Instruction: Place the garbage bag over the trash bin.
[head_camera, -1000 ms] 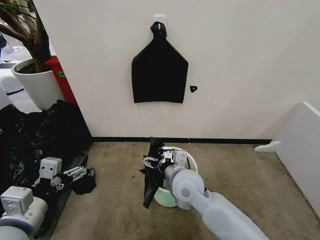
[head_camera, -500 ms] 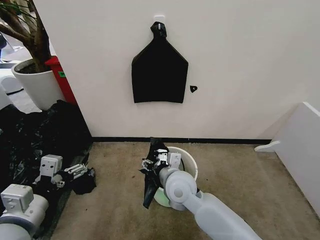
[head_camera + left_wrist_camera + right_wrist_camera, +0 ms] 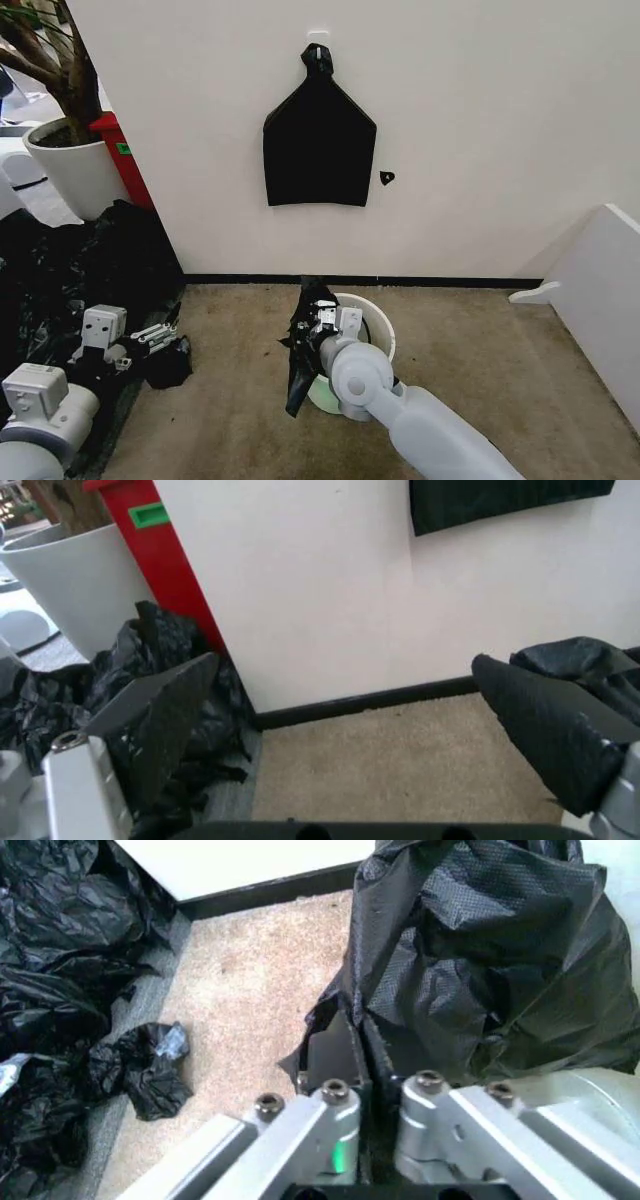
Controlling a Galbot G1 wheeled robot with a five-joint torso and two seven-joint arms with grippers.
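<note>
The trash bin (image 3: 378, 322) is a round white bucket standing on the carpet near the wall. The garbage bag (image 3: 301, 368) is thin black plastic hanging down the bin's left side, its top bunched at the rim. My right gripper (image 3: 314, 322) is at that rim, shut on the bag's upper edge. In the right wrist view the right gripper (image 3: 362, 1041) has its jaws closed, with the garbage bag (image 3: 480, 952) pinched between them and bulging beyond. My left gripper (image 3: 152, 340) hovers low at the left, open, with nothing between its fingers (image 3: 165, 705).
A heap of black plastic sheeting (image 3: 70, 270) lies along the left, with a small black lump (image 3: 168, 365) beside my left gripper. A black shield-shaped bundle (image 3: 318, 145) hangs on the wall. A white plant pot (image 3: 70, 165), a red post (image 3: 125, 160) and a white panel (image 3: 600, 290) border the carpet.
My right arm has shifted left and forward, its gripper closing on the bag's top edge at the bin's rim. The left gripper has edged a little to the right.
</note>
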